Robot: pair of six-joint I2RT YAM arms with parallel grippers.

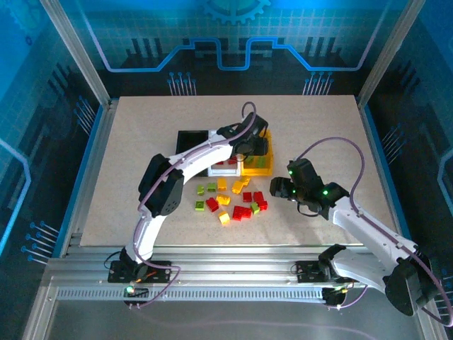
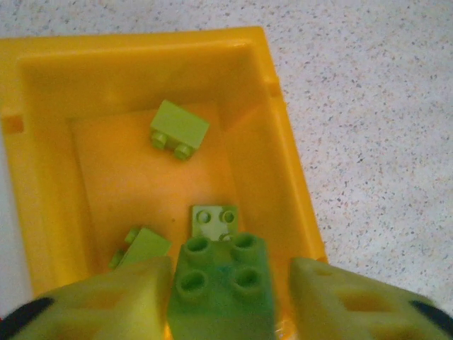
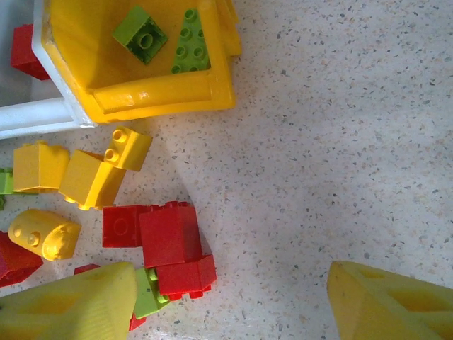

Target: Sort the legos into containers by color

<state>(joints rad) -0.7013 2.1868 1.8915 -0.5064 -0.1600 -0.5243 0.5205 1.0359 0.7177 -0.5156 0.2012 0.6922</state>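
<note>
Tabletop [image 1: 141, 177]: loose bricks [image 1: 230, 202] are scattered near its middle.
Yellow bin [image 2: 42, 142]: green pieces [image 2: 180, 127] are kept inside.
Left tool [image 2: 230, 297]: parted loosely about a green brick [image 2: 219, 280] above that bin.
Right tool [image 3: 230, 304]: spread wide, empty.
Bricks are judged light, rigid and slick, and are best pinched across flat sides.

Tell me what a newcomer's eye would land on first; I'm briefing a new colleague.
A green brick sits between the left jaws, above the yellow bin, where three more green bricks lie. Beside the bin, red, yellow and green legos lie scattered mid-table, the right jaws open to their right.
</note>
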